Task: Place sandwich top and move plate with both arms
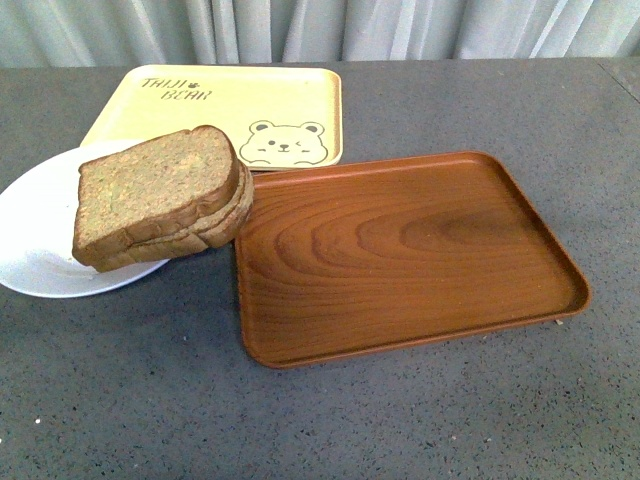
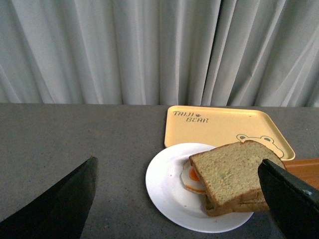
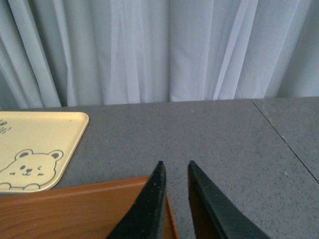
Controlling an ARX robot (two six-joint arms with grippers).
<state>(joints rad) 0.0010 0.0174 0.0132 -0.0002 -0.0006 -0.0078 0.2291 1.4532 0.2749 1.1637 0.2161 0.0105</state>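
Topping judged done: thick brown bread slice (image 1: pixel 160 190) stacked on round white plate (image 1: pixel 32 250), near left; left pincer (image 2: pixel 177 164) spread wide, right pincer (image 3: pixel 175 164) almost closed, both empty; next, opposite-rim grips.

We're noting brown wood-grain tray (image 1: pixel 420 250) lying flat on grey speckled table (image 1: pixel 330 430). Yellow bear-print tray (image 1: pixel 270 100) is lying just behind brown tray's far left corner; whether they're touching, we're not able to tell. Fried egg (image 2: pixel 188 178) and darker bread slice (image 1: pixel 240 210) are sitting just left of brown tray. Pale curtain (image 1: pixel 400 30) is hanging beyond brown tray's far edge.
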